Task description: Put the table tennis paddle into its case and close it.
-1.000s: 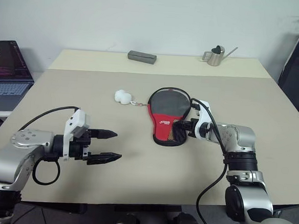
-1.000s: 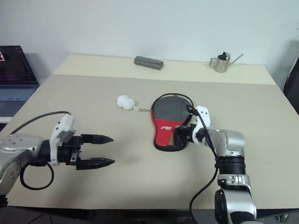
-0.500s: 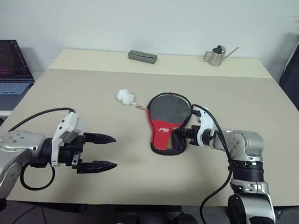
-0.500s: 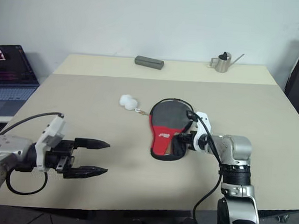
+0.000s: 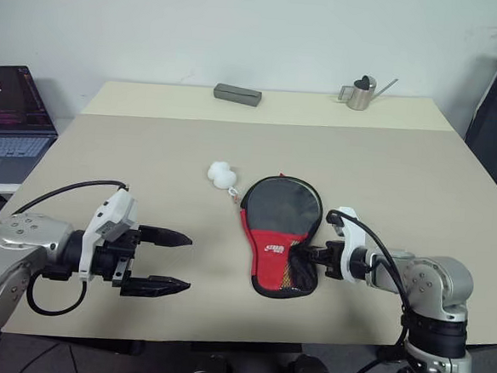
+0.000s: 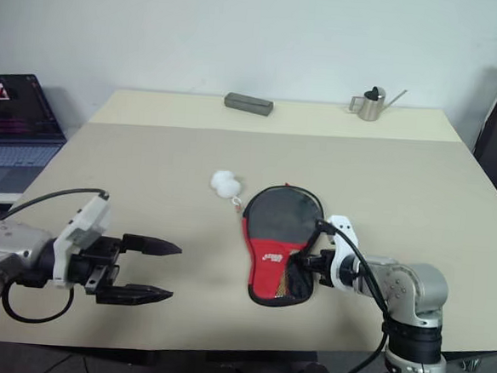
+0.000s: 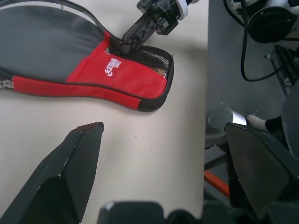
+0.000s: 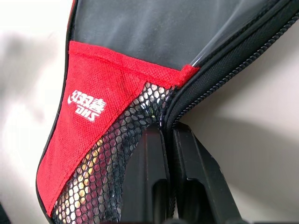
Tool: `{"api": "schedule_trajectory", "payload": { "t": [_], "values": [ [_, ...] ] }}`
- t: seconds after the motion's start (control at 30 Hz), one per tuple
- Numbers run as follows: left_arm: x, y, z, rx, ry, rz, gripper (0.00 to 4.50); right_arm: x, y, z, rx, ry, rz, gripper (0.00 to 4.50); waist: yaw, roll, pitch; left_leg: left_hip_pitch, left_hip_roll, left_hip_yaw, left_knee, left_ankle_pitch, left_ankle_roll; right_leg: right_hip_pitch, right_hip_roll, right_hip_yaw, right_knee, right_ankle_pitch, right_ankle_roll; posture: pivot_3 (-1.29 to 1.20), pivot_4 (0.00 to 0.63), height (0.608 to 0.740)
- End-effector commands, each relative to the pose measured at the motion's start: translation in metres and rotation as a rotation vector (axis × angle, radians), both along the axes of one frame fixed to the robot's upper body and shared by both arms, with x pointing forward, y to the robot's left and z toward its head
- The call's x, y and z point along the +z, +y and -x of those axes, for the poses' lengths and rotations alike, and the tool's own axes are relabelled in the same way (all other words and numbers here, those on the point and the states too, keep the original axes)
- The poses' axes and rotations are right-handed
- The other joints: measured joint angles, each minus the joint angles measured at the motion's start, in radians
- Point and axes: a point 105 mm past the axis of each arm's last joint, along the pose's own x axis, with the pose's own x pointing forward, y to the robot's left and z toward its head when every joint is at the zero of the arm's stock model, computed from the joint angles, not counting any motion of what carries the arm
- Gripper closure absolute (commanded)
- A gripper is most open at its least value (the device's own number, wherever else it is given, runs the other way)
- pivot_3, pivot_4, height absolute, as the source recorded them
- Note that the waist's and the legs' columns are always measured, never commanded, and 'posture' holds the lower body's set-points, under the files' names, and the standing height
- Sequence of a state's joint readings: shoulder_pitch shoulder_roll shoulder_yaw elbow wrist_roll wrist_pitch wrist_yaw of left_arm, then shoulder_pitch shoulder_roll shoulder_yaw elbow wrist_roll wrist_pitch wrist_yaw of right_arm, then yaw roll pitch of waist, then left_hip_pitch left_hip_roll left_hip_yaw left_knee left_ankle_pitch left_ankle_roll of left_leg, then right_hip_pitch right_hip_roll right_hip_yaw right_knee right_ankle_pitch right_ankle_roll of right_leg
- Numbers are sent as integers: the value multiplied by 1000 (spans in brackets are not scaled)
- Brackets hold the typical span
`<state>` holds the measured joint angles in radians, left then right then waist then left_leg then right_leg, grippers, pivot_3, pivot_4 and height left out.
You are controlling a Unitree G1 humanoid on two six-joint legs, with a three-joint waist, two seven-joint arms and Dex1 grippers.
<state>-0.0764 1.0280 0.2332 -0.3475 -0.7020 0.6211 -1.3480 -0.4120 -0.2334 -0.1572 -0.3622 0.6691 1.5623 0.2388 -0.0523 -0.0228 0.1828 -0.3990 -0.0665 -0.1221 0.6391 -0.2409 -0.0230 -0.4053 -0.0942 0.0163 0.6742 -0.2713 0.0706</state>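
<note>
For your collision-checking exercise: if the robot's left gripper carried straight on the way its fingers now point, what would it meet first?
Probably the case. The open left gripper points across bare table toward the case's narrow mesh end, where the shut right gripper pinches the edge; depth is uncertain.
</note>
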Motion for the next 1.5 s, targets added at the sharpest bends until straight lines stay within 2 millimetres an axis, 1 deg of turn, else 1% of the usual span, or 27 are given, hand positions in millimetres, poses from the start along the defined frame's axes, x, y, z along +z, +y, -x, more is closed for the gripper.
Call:
{"api": "schedule_trajectory", "payload": {
  "t": [0.03,0.3,0.43,0.57,0.83,1.07,1.2,1.3,1.4,1.5],
  "values": [
    [5,-6,7,-60,-6,-11,0,-10,13,23,72,65,-24,4476,0,0,0,0,1,0,0,0,0,0,1,0,0,0,0,0,150,740],
    [6,-9,12,-90,20,-8,0,-19,19,52,65,108,-68,4476,-1,0,-1,3,6,2,-5,0,-1,0,5,0,-1,-2,-3,0,150,740],
    [6,-9,13,-105,34,-15,0,-21,18,60,60,124,-71,4476,-1,0,-1,4,6,2,-9,0,-1,0,5,0,-1,-4,-6,0,150,740],
    [7,-10,11,-109,35,-13,0,-21,17,63,59,139,-72,4476,-1,0,-1,5,7,2,-10,0,-1,0,5,0,-1,-4,-7,0,150,740],
    [7,-9,10,-109,35,-14,0,-22,9,66,44,160,-47,4476,0,0,-1,5,7,2,-10,0,-1,0,6,0,-1,-4,-7,0,150,740],
    [6,-11,8,-107,28,-8,0,-20,11,66,44,174,-51,4476,0,-1,-1,4,7,3,-10,0,-1,0,6,0,-1,-4,-7,0,150,740],
    [5,-11,7,-106,25,-8,0,-19,11,66,16,187,-49,4476,0,-1,-1,4,7,3,-10,0,-1,0,6,0,-1,-4,-7,0,150,740],
    [5,-12,7,-106,21,-6,0,-16,9,67,-9,192,-47,3783,0,-1,-1,4,7,3,-10,0,-1,0,6,0,-1,-4,-7,0,150,740],
    [5,-13,6,-101,15,0,0,-12,6,68,-32,196,-51,2849,1,-1,-1,4,7,3,-9,0,-1,1,6,0,-1,-4,-7,0,150,740],
    [3,-14,5,-97,14,6,0,-1,-4,65,-93,180,-81,1890,3,-1,-1,4,7,3,-9,0,-1,1,6,0,-2,-4,-7,0,150,740]
  ]
}}
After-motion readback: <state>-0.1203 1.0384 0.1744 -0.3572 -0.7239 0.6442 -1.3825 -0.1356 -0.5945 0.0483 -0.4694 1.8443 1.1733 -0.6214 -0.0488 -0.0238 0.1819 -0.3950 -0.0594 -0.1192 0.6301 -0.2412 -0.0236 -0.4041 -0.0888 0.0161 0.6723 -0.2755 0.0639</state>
